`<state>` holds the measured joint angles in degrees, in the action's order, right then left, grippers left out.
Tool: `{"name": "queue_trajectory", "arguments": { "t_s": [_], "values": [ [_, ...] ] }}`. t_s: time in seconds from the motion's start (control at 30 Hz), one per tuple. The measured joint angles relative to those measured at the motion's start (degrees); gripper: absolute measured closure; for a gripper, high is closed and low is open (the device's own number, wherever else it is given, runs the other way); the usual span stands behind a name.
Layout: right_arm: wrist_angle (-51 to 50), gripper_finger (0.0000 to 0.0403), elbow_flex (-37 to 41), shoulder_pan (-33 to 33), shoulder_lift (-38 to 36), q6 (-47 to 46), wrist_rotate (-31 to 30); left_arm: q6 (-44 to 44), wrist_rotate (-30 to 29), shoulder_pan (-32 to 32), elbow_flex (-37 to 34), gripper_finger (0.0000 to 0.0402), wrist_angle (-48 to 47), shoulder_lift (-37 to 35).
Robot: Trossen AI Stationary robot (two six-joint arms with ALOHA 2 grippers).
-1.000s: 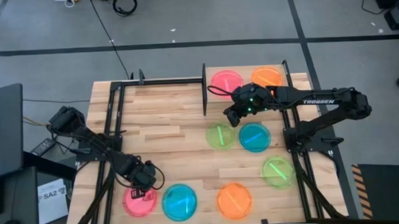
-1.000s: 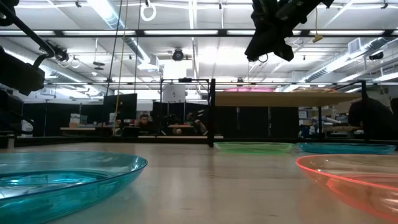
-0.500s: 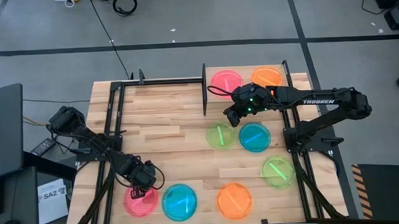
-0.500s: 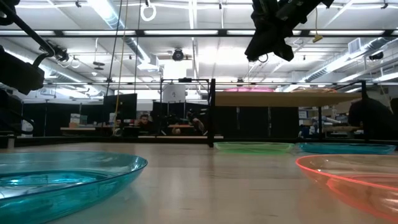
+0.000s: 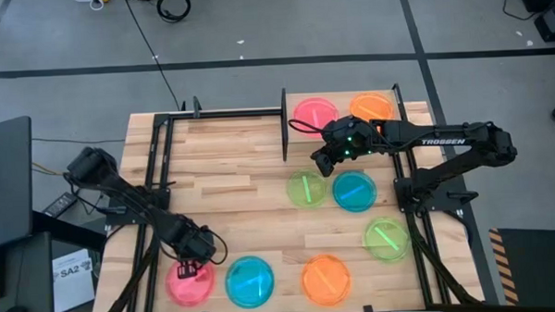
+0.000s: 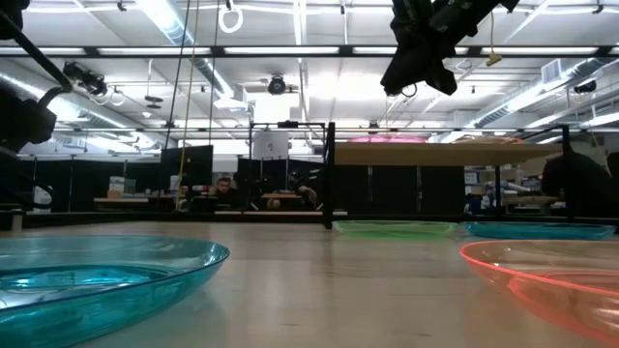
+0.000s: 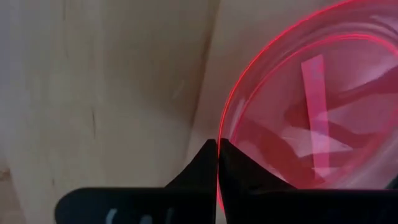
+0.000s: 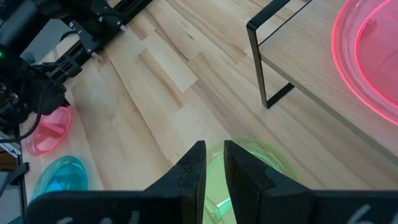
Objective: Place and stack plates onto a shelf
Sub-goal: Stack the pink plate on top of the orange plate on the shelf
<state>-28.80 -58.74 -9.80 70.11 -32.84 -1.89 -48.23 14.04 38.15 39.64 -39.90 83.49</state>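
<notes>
A pink plate [image 5: 193, 283] lies at the table's near left corner, and my left gripper [image 5: 186, 268] stands over its far rim, shut on it. Along the near edge a blue plate [image 5: 250, 280] and an orange plate [image 5: 326, 278] rest flat. The shelf [image 5: 343, 126] at the far right carries a pink plate [image 5: 315, 111] and an orange plate [image 5: 371, 106]. My right gripper [image 5: 320, 166] hangs above the table beside the shelf. Its fingers stand a little apart with nothing between them, over a green plate [image 8: 249, 163]. My left gripper pinches the pink plate's rim [image 7: 225, 127] between its two fingers, one fingertip [image 7: 202, 163] outside the plate and one inside. The fingers come from above and point steeply down. The plate appears to lie flat on the table.
A green plate [image 5: 306, 189], a blue plate [image 5: 354, 191] and another green plate [image 5: 387, 237] lie on the table's right half. A bare black metal frame [image 5: 166, 132] stands at the far left. The table's middle is bare wood.
My left hand has tipped a little over the pink plate's far rim, and its fingers now show against the plate.
</notes>
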Motion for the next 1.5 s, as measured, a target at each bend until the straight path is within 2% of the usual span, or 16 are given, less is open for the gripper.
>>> {"name": "queue_trajectory", "arguments": {
  "t_s": [0.6, 1.0, 1.17, 1.5],
  "values": [
    [0.2, 0.0339, 0.0, 0.0, 0.0, -0.6, 0.0, -4.1, -2.3, -0.1, 0.0, 0.0393, -9.0, -16.1],
    [0.3, 0.0339, 0.0, 0.0, 0.0, -0.6, 0.0, -5.6, -3.4, -0.5, 0.0, 0.0393, -9.5, -25.2],
    [0.8, 0.0339, 0.0, 0.0, 0.0, -0.6, 0.0, -4.9, -3.7, -4.5, 0.0, 0.0393, -9.4, -27.5],
    [4.3, 0.0339, 0.0, 0.0, 0.0, 0.3, 0.0, -4.6, -4.9, -18.7, 0.0, 0.0393, -9.3, -28.1]
  ]
}}
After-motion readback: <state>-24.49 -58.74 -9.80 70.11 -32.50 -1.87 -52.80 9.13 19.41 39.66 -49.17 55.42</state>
